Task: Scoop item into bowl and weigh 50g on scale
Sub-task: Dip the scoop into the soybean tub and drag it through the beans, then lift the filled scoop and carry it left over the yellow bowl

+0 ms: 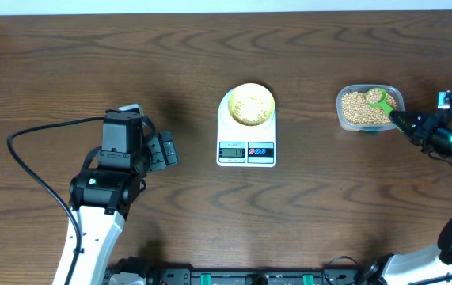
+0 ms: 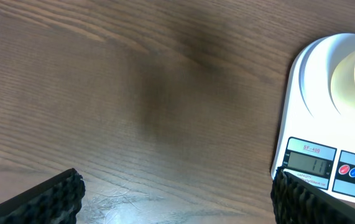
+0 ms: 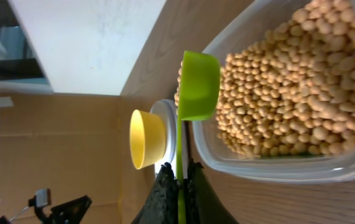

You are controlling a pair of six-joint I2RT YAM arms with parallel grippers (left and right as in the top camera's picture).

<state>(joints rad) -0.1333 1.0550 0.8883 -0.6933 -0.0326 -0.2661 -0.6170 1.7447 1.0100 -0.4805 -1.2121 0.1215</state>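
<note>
The white scale point(image 1: 246, 146) stands mid-table with the pale yellow bowl point(image 1: 248, 104) on its platform, and some tan beans lie in the bowl. More beans point(image 1: 358, 108) fill a clear tub point(image 1: 342, 119) at the right. My right gripper point(image 1: 406, 123) is shut on the handle of a green scoop point(image 1: 377, 98), whose cup holds beans over the tub. The right wrist view shows the scoop point(image 3: 198, 84), the beans point(image 3: 289, 81), the bowl point(image 3: 146, 138) and my gripper point(image 3: 180, 183). My left gripper point(image 1: 162, 150) stands open and empty left of the scale point(image 2: 317, 93); its midpoint point(image 2: 177, 199) is over bare wood.
Brown wooden table point(image 1: 67, 63) all round. The left arm's black cable point(image 1: 28, 150) loops at the far left. The scale's display point(image 2: 311, 163) and buttons point(image 2: 354, 172) sit just beyond my left gripper's right finger point(image 2: 304, 202).
</note>
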